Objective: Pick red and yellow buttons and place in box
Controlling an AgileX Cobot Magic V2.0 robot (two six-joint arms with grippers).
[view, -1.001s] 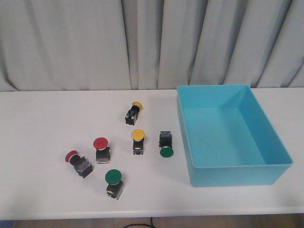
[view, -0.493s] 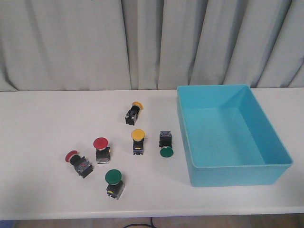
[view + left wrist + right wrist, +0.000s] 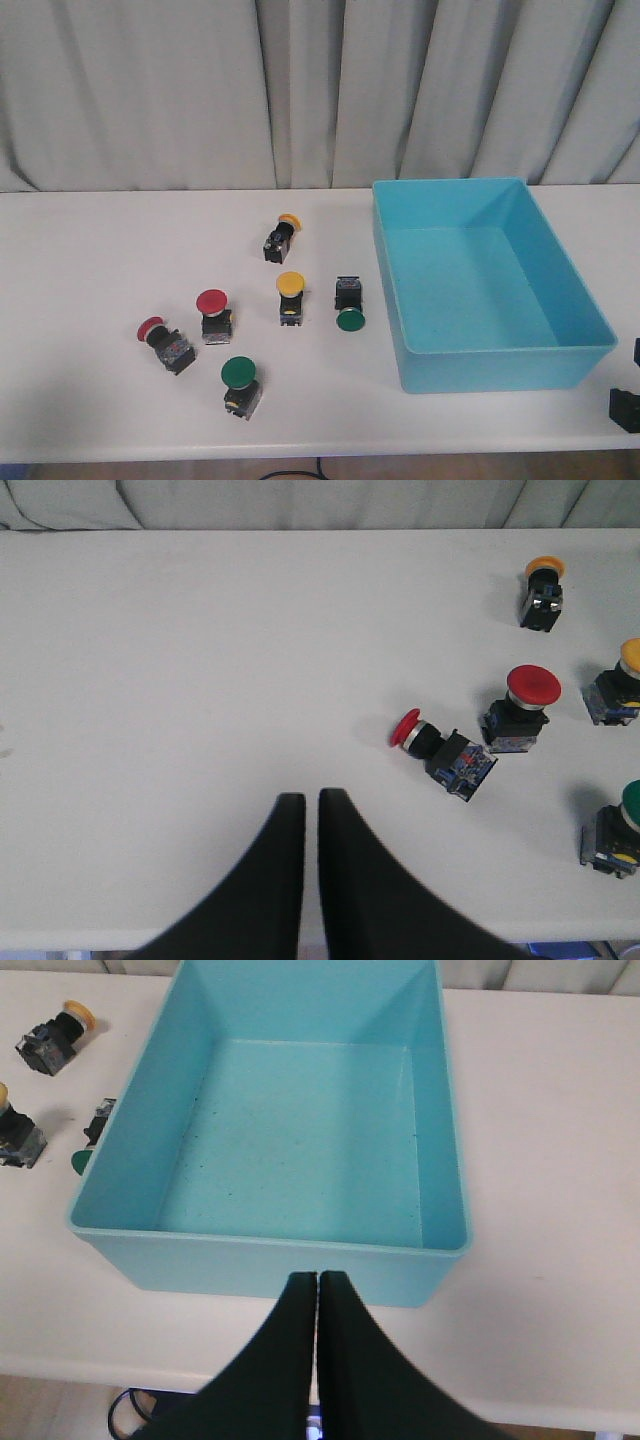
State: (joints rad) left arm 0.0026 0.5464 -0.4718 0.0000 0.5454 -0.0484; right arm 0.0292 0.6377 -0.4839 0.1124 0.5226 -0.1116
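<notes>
4 red/yellow buttons [image 3: 212, 303] on table [image 3: 90, 260] | box [image 3: 480, 290] just beyond R fingers [image 3: 318, 1290]

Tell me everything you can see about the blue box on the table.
The box is a large, open-topped rectangular bin in turquoise blue, with smooth plain walls that look like plastic. It sits upright and flat on the white table, on the right side, its far end near the curtain. Inside it is empty, with only small dark specks on the floor in the right wrist view. Nothing touches it; the nearest button, a green-capped one, lies just off its left wall.
</notes>
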